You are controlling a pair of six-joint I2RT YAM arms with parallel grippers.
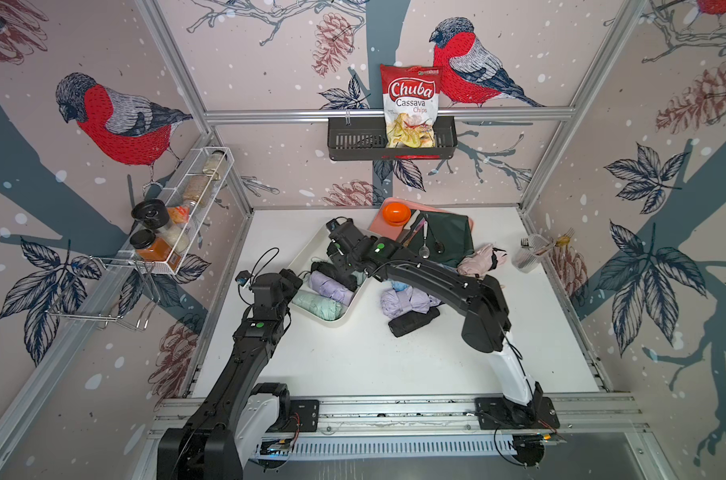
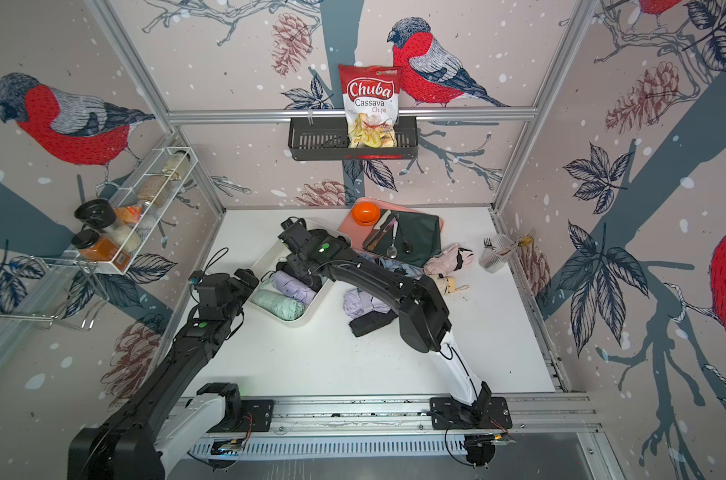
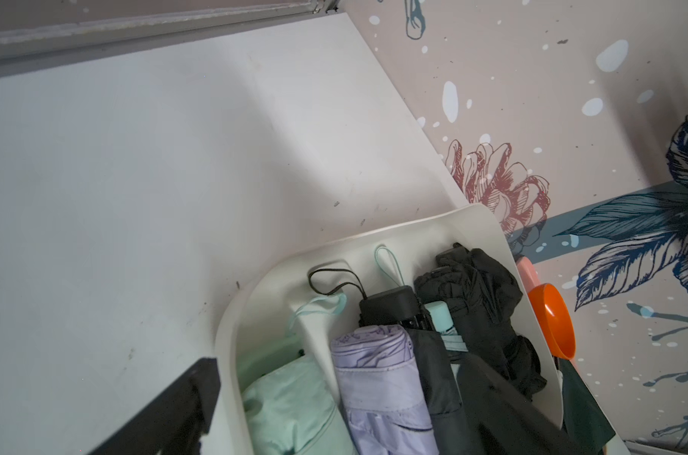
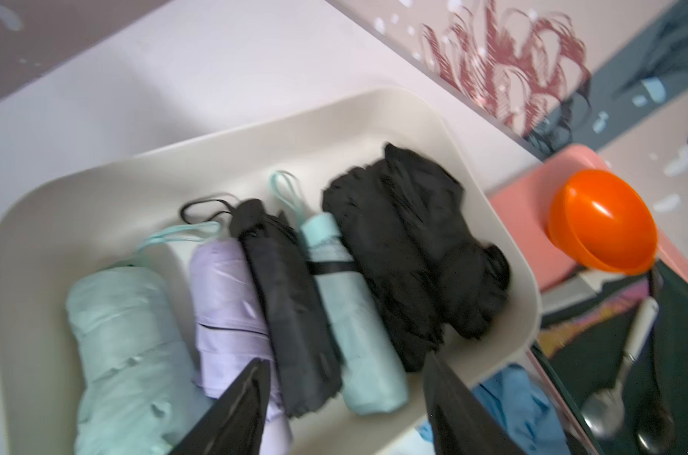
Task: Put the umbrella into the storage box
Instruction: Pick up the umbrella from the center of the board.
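Right gripper (image 4: 346,358): hanging over the storage box (image 4: 232,157), fingers standing apart, clamping nothing, stowed umbrellas (image 4: 224,299) lying side by side beneath. Guessing next pick among loose ones on the table (image 1: 353,361): lilac umbrella (image 1: 407,301) and black umbrella (image 1: 413,322) lying outside the box, rightward and basewards of that gripper, under the right forearm; black one's long axis running roughly crosswise. Judging right arm nearer. Left gripper (image 1: 292,278): moving wide open beside the box's left wall, holding nothing.

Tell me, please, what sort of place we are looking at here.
Probably a staged robot test cell, dressed like a kitchen corner: aluminium framing holding bird wallpaper, a spice rack and chips bag on the walls, and a metal mounting rail in front.
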